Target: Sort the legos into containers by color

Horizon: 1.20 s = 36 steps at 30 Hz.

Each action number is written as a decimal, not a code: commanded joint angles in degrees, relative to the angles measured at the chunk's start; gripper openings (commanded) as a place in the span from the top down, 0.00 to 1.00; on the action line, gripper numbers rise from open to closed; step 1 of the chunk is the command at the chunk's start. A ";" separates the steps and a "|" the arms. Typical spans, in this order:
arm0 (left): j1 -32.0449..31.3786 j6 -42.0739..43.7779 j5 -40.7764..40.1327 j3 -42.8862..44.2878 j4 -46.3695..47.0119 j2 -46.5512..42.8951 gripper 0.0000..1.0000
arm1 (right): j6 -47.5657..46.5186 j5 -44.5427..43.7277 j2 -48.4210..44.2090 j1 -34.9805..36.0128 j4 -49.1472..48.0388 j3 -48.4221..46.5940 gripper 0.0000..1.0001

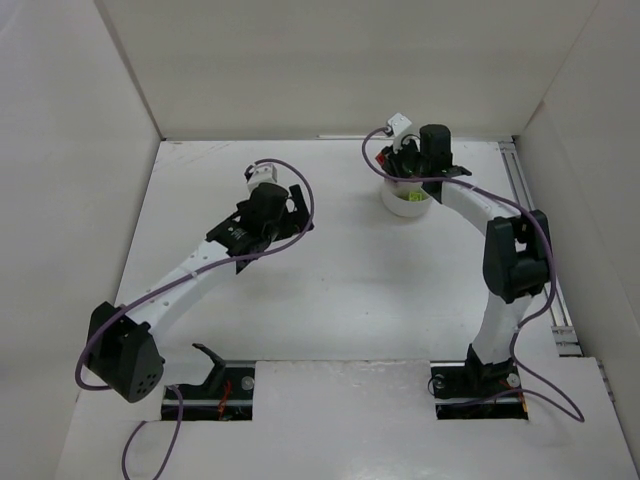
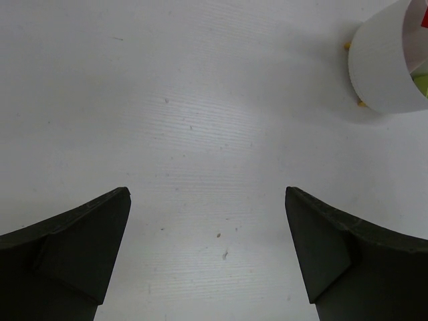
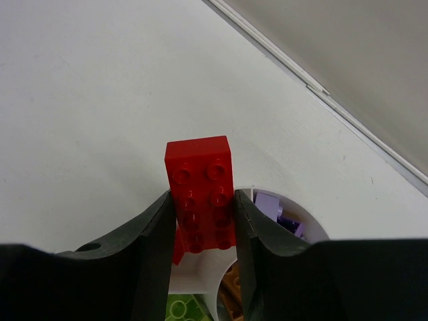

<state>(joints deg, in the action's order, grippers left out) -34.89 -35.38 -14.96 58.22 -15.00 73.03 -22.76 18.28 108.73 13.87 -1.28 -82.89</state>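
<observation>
My right gripper (image 3: 202, 197) is shut on a red lego (image 3: 199, 175), a two-by-four studded brick that sticks out past the fingertips. It hangs over the round white dish (image 3: 307, 219) of containers. Below it I see lilac and purple legos (image 3: 273, 204) in one wedge, lime (image 3: 182, 309) in another, orange-brown (image 3: 231, 294) in the central cup and a red piece (image 3: 178, 249). From above, the right gripper (image 1: 405, 172) covers the dish (image 1: 421, 209) at the back right. My left gripper (image 2: 207, 254) is open over bare table, and the dish (image 2: 381, 63) lies ahead to its right.
White walls enclose the table on three sides, and a metal rail (image 1: 535, 225) runs along the right edge. Two small yellow-orange bits (image 2: 361, 103) show at the foot of the dish. The left gripper (image 1: 290, 205) sits left of the dish, mid-table.
</observation>
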 commanded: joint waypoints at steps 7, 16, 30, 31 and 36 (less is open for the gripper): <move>2.73 2.24 2.48 3.40 2.79 0.52 0.00 | -2.11 7.99 1.05 -3.23 -3.38 -1.23 0.58; 2.73 2.77 2.48 3.40 2.79 0.53 0.00 | -3.43 13.08 0.52 -4.28 -3.38 0.53 0.44; 2.73 2.77 6.51 3.92 3.92 0.00 0.00 | 10.69 -1.88 -13.53 -4.29 -3.38 4.40 0.01; 2.73 3.55 7.05 3.92 4.63 0.00 0.00 | 13.94 -4.98 -15.11 -4.29 -2.51 6.76 0.00; 3.25 5.31 9.86 5.68 4.63 1.67 0.00 | 31.62 -19.13 -27.94 -4.82 3.19 17.31 0.00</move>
<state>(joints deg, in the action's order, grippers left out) -32.32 -32.12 -7.57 60.16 -12.93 74.19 -4.14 10.50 85.78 9.41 -1.39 -69.73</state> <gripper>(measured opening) 0.997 0.994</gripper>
